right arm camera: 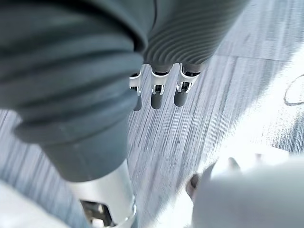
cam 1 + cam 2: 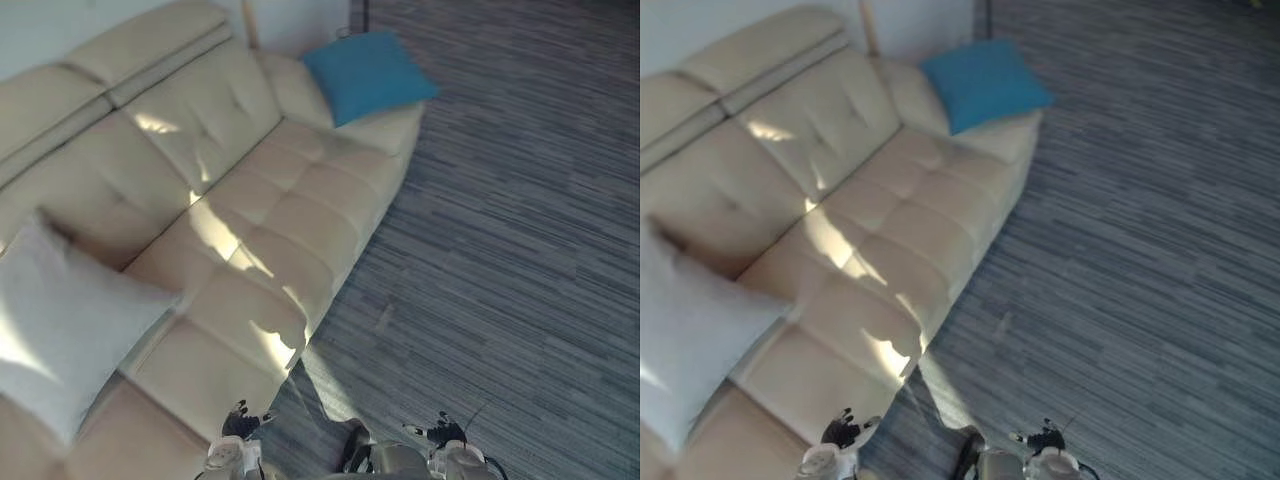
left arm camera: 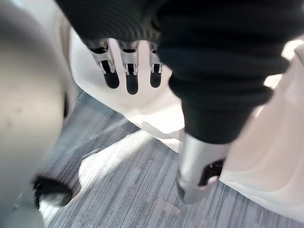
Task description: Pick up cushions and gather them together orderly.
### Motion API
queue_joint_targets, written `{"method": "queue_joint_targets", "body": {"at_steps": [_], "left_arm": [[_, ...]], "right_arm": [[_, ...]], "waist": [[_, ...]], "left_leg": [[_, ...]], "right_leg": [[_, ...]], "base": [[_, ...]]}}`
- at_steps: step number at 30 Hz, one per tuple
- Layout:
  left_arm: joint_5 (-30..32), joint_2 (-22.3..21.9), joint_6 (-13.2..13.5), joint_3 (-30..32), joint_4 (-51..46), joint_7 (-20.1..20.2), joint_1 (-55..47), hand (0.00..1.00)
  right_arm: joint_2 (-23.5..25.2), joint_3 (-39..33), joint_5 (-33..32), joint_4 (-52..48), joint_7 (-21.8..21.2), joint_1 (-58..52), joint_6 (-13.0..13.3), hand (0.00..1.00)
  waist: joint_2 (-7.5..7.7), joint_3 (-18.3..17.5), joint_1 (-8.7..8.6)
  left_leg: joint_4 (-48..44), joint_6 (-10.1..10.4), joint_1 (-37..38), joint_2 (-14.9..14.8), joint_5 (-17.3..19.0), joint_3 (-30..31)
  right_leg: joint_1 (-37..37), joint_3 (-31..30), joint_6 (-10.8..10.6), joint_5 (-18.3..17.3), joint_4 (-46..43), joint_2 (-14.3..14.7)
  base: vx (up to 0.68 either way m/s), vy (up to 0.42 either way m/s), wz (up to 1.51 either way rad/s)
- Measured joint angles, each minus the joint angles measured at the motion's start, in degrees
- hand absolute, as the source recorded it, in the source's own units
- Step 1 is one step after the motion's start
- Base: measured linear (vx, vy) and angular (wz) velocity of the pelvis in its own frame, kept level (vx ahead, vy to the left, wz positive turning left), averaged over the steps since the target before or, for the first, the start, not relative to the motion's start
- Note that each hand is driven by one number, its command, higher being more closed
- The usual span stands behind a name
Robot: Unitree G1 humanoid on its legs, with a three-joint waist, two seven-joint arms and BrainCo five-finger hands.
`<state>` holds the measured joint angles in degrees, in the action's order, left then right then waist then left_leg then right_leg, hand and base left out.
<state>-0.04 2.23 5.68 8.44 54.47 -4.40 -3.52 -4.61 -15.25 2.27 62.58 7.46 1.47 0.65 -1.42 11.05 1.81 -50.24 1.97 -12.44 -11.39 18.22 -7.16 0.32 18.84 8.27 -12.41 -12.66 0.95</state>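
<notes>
Left hand (image 2: pixel 240 424) and right hand (image 2: pixel 445 432) are held low, straight-fingered, empty; white cushion (image 2: pixel 60 325) is seen near left on the sofa (image 2: pixel 290 215), blue cushion (image 2: pixel 368 75) far right; either could be dropped if pinched loosely

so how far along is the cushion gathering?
Done: nothing yet. The blue cushion leans at the far end of the sofa, the white cushion at its near end, with bare seat between them. In hand: nothing; the left hand and right hand hang low, fingers relaxed, empty. Left: pick up a cushion and set it neatly beside the other.
</notes>
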Motion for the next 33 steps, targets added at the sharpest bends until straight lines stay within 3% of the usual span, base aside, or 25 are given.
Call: {"method": "queue_joint_targets", "body": {"at_steps": [1, 2, 3, 5, 6, 8, 10, 11, 12, 13, 14, 15, 16, 19, 20, 21, 22, 23, 24, 26, 27, 28, 29, 30, 33], "left_arm": [[-0.09, -0.25, 0.19, 0.07, -1.64, -0.05, -0.07, 0.00], [-0.09, -0.26, 0.19, 0.07, -1.79, -0.06, -0.07, 0.00], [-0.08, -0.82, 0.21, 0.21, -2.68, -0.06, -0.08, 0.00], [-0.13, -1.44, 0.25, 1.22, -3.12, -0.15, -0.12, 0.00], [-0.25, -1.53, 0.27, 1.32, -3.23, -0.16, -0.11, 0.00], [-0.26, -1.45, 0.24, 1.50, -3.77, -0.19, -0.27, 0.00], [-0.23, -1.35, 0.31, 1.87, -5.12, -0.26, -1.48, 0.00], [-0.21, -1.11, 0.13, 2.18, -5.39, -0.46, -1.46, 0.00], [-0.21, -0.95, -0.29, 1.93, -5.02, -0.48, -1.26, 0.00], [-0.18, -0.94, -0.32, 1.89, -4.92, -0.51, -1.25, 0.00], [-0.16, -0.71, -0.62, 1.63, -3.64, -0.59, -1.24, 0.00], [-0.19, -0.54, -1.09, 1.60, -2.51, -0.87, -1.03, 0.00], [-0.20, -0.53, -1.10, 1.56, -2.22, -0.96, -0.89, 0.00], [-0.23, -0.76, -1.11, 1.57, -0.62, -1.36, -0.13, 0.00], [-0.23, -0.70, -1.13, 1.57, 0.14, -1.54, -0.18, 0.00], [-0.37, -0.58, -1.12, 1.77, 0.29, -1.58, -0.71, 0.00], [-0.37, -0.52, -1.11, 1.79, 0.28, -1.61, -0.86, 0.00], [-0.16, -0.48, -1.10, 2.02, 0.64, -1.72, -1.29, 0.00], [-0.08, -1.51, -1.04, 2.88, 0.96, -1.73, -1.23, 0.00], [-0.12, -3.27, -1.03, 4.40, 0.76, -1.81, -1.14, 0.00], [-0.22, -4.58, -1.07, 6.26, -0.03, -1.84, -0.81, 0.00], [-0.25, -4.58, -1.07, 6.54, -0.84, -1.91, -1.01, 0.00], [-0.25, -4.24, -1.04, 6.37, -1.07, -1.91, -1.01, 0.00], [-0.23, -3.67, -1.01, 6.23, -2.01, -1.87, -1.01, 0.00], [-0.08, -2.96, -0.49, 5.64, -3.36, -1.68, -0.63, 0.00]], "right_arm": [[0.04, -0.45, -0.19, -0.02, 0.30, -0.11, -0.11, 0.00], [0.06, -0.47, -0.19, -0.07, 0.34, -0.09, -0.11, 0.00], [0.30, -0.62, -0.32, -0.88, 0.45, -0.07, -0.14, 0.00], [0.89, -1.50, -0.73, -1.44, 0.72, -0.07, -0.06, 0.00], [1.93, -2.88, -1.14, -1.42, 1.26, -0.17, 0.05, 0.00], [3.43, -3.06, -1.20, -1.73, 1.62, -0.73, 0.02, 0.00], [5.84, -2.88, -1.17, -4.46, 1.47, -2.82, 0.13, 0.00], [7.24, -2.68, -1.17, -5.77, 1.40, -3.33, 0.16, 0.00], [7.38, -2.67, -1.17, -7.08, 1.14, -3.41, 0.35, 0.00], [7.35, -2.69, -1.18, -7.24, 1.12, -3.43, 0.39, 0.00], [6.98, -2.99, -1.17, -7.85, 0.91, -3.39, 0.66, 0.00], [6.70, -3.09, -1.15, -7.84, 0.88, -3.39, 0.90, 0.00], [6.65, -3.10, -1.15, -7.85, 0.86, -3.39, 0.98, 0.00], [5.45, -3.10, -1.15, -7.21, 0.38, -2.22, 1.02, 0.00], [4.73, -3.09, -1.16, -6.67, 0.30, -1.77, 1.03, 0.00], [4.29, -3.21, -1.42, -5.64, 0.30, -1.56, 0.99, 0.00], [4.30, -3.41, -1.75, -5.53, 0.41, -1.67, 1.07, 0.00], [4.29, -4.43, -2.69, -5.36, 0.38, -1.95, 1.09, 0.00], [3.69, -4.83, -2.69, -5.36, 0.38, -1.56, 1.05, 0.00], [3.52, -4.53, -2.64, -5.68, 0.32, -1.21, 1.18, 0.00], [3.21, -4.06, -2.65, -6.92, 0.44, -1.32, 1.06, 0.00], [3.51, -4.01, -2.90, -6.74, 0.75, -1.44, 0.90, 0.00], [3.84, -3.95, -3.00, -6.72, 0.89, -1.45, 0.92, 0.00], [4.88, -3.66, -3.41, -6.73, 1.14, -1.43, 0.98, 0.00], [5.75, -3.81, -3.54, -6.57, 1.46, -2.03, 0.94, 0.00]], "waist": [[0.09, 0.12, 1.87], [0.12, 0.14, 1.95], [0.20, 0.42, 2.22], [0.22, 0.52, 2.69], [0.22, 0.51, 3.25], [0.65, -0.34, 4.77], [2.98, -1.64, 5.24], [3.88, -1.46, 5.27], [3.34, -0.94, 5.18], [3.22, -0.86, 5.17], [2.88, -0.61, 4.53], [2.79, -0.62, 4.01], [2.80, -0.63, 3.92], [2.07, -0.19, 3.05], [1.76, 0.00, 2.60], [1.85, 0.01, 1.72], [2.07, -0.10, 1.48], [2.21, -0.34, 1.09], [-0.18, -1.02, 1.27], [-1.87, -1.40, 1.38], [-2.99, -0.51, 1.45], [-2.91, -0.16, 1.92], [-2.98, -0.18, 1.92], [-1.53, 0.66, 2.27], [0.13, 0.51, 2.53]], "left_leg": [[6.63, 0.07, -3.16, 5.28, 0.34, 4.64], [7.50, 0.07, -3.47, 5.84, 0.34, 5.04], [15.38, 0.81, -5.38, 9.33, -0.18, 8.73], [24.26, 1.48, -6.47, 11.54, -2.58, 11.93], [29.64, 1.37, -6.37, 11.96, -6.04, 13.22], [27.50, 0.32, -5.30, 11.53, -9.93, 11.08], [23.83, -0.25, -5.16, 11.04, -7.44, 6.16], [22.46, -0.92, -2.83, 10.84, -4.97, 3.64], [22.10, -2.20, 1.48, 10.58, -1.89, 1.57], [22.11, -2.29, 1.90, 10.59, -1.62, 1.38], [22.97, -2.74, 6.59, 10.91, -0.05, 0.69], [25.52, -2.93, 11.23, 11.02, 0.42, 0.44], [26.57, -2.94, 12.54, 11.02, 0.41, 0.63], [33.72, -2.97, 19.59, 9.72, 0.38, 3.19], [35.62, -2.92, 21.72, 9.15, 0.41, 4.77], [36.38, -2.48, 23.62, 9.00, 0.66, 7.11], [36.29, -2.16, 24.10, 9.12, 0.85, 8.02], [35.42, -0.85, 25.77, 8.92, 1.67, 11.11], [32.46, -0.36, 25.55, 7.08, 1.53, 12.80], [19.92, 0.33, 19.64, 6.41, -1.32, 13.44], [4.92, 1.04, 12.82, 5.52, -9.20, 12.29], [-5.37, 2.16, 8.62, 3.30, -9.09, 10.07], [-7.47, 2.43, 7.60, 2.77, -8.18, 8.93], [-9.56, 1.79, 4.99, 1.59, -5.66, 5.51], [-2.45, -0.30, -3.14, 0.40, -1.29, -2.50]], "right_leg": [[0.31, -4.60, -0.38, -0.23, 0.09, 0.44], [0.43, -5.10, -0.43, -0.26, 0.14, 0.44], [1.64, -8.25, -1.19, -0.39, 1.08, 0.54], [3.15, -12.21, -2.08, -1.00, 2.28, 0.84], [4.79, -15.12, -3.72, -1.69, 3.07, 1.27], [5.98, -19.73, -4.61, -4.23, 2.69, 1.06], [5.51, -21.31, -7.62, -7.43, -1.94, -0.67], [2.80, -20.50, -10.01, -8.43, -10.52, -2.20], [-3.22, -17.93, -15.13, -6.51, -26.85, -4.03], [-3.76, -17.64, -15.56, -6.24, -28.40, -4.22], [-7.48, -13.97, -15.02, -6.42, -38.38, -6.40], [-9.67, -10.16, -12.99, -7.48, -41.23, -7.80], [-10.47, -8.94, -12.74, -7.66, -41.02, -7.97], [-16.54, -5.40, -10.00, -8.09, -26.86, -5.80], [-19.16, -6.38, -9.55, -4.58, -19.68, -4.39], [-20.07, -8.80, -9.07, 1.69, -12.22, -3.37], [-20.09, -9.45, -8.85, 4.32, -9.68, -3.33], [-19.46, -10.39, -6.25, 10.32, -10.06, -3.24], [-18.63, -8.45, -5.58, 8.31, -11.87, -2.36], [-16.56, -6.30, -4.99, 4.62, -11.94, -1.95], [-12.52, -5.21, -4.19, 3.40, -9.50, -1.31], [-8.06, -5.13, -3.97, 3.34, -6.43, -0.11], [-6.31, -5.06, -3.86, 3.32, -5.61, -0.06], [-1.11, -4.67, -3.60, 3.15, -2.94, -0.11], [7.59, -2.71, -3.92, 2.81, 5.66, -0.60]], "base": [[0.28, 0.049, -1.65], [0.31, 0.087, -1.52], [0.18, 0.049, -0.81], [0.32, 0.106, -1.18], [0.46, 0.166, -1.16], [0.53, 0.193, -1.23], [0.55, 0.165, -1.19], [0.64, 0.189, -1.28], [0.52, 0.160, -1.13], [0.51, 0.181, -0.86], [0.42, 0.107, -0.32], [0.52, 0.112, -0.24], [0.64, 0.041, 0.16], [0.54, -0.030, 0.49], [0.57, -0.125, 0.77], [0.69, -0.171, 0.84], [0.70, -0.267, 0.98], [0.60, -0.262, 0.71], [0.70, -0.338, 0.77], [0.50, -0.244, 0.50], [0.52, -0.221, 0.37], [0.62, -0.250, 0.27], [0.49, -0.169, 0.09], [0.38, -0.146, 0.14], [0.42, -0.152, 0.33]]}}
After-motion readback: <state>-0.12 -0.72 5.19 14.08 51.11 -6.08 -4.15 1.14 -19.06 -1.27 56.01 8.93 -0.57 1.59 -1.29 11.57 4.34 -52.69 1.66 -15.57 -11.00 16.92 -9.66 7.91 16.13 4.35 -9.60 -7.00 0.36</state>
